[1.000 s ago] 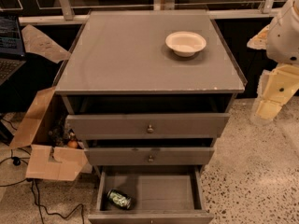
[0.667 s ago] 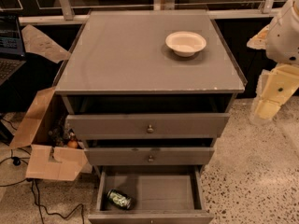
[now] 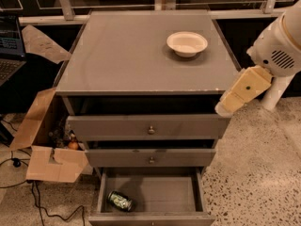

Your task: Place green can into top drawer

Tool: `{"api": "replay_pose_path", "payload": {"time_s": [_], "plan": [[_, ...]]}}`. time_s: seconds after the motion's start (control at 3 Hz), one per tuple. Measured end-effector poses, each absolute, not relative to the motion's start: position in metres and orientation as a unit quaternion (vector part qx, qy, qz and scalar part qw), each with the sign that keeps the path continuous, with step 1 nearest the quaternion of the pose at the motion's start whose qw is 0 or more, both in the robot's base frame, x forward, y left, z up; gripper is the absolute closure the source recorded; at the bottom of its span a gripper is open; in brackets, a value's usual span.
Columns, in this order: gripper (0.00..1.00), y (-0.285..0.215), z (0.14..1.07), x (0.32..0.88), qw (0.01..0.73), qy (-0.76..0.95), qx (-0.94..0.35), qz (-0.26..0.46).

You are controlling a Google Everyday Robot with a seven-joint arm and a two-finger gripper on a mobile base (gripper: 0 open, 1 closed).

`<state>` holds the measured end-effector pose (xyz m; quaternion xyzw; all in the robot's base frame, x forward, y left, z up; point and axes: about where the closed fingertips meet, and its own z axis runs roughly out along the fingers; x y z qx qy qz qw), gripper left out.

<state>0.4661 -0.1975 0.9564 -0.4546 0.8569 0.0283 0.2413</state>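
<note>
The green can [image 3: 120, 201] lies on its side in the front left of the open bottom drawer [image 3: 150, 218]. The top drawer [image 3: 146, 126], a broad grey front with a small round knob [image 3: 151, 130], is pulled out a little, with a dark gap behind it. My gripper [image 3: 225, 107] is at the end of the cream arm link, beside the cabinet's right front corner, well higher than the top drawer. It is far above and to the right of the can, and nothing is seen in it.
A white bowl [image 3: 186, 44] sits on the cabinet top [image 3: 127, 55] at the back right. The middle drawer [image 3: 151, 158] is slightly out. An open cardboard box [image 3: 49, 161] and cables lie on the floor to the left. Speckled floor [image 3: 254, 173] extends to the right.
My arm has swung left, from out to the right of the cabinet to its right front corner. The can, bowl and drawers have not moved.
</note>
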Motion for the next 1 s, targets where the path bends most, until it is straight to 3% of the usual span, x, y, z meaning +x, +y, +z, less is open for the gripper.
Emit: {"api": "replay_pose_path", "payload": {"time_s": [0.67,1.0], "plan": [[0.0,-0.1916,0.943,0.4713,0.236,0.91,-0.335,0.067],[0.0,-0.1916,0.943,0.4713,0.236,0.91,-0.335,0.067]]}}
